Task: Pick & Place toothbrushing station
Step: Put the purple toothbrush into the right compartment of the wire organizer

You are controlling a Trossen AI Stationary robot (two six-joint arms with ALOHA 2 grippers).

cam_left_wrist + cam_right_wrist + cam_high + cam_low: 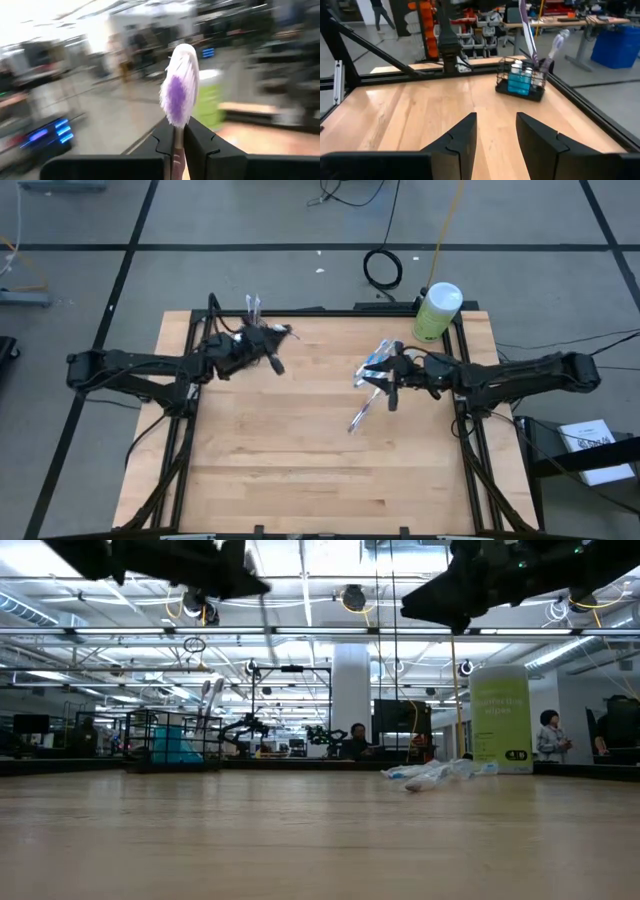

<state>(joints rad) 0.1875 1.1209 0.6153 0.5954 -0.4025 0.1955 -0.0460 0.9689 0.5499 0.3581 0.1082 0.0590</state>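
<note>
Our left gripper clamps a purple-bristled white toothbrush; we should lower it upright into the dark wire-mesh holder at eleven o'clock. Right gripper stands apart, empty.

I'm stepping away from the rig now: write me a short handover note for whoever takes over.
Left gripper: jaws shut on a purple-bristled toothbrush, held up above the table's far left, near the wire-mesh holder.
Right gripper: jaws open, empty, raised over the table's right half.
Holder: far left edge, already holding a couple of brushes.
Loose toothbrushes: a pile lies under the right gripper, one apart, nearer the front.
Green canister: far right corner.
Done: a few brushes placed.
Left: seat the held brush, then move the pile.
</note>
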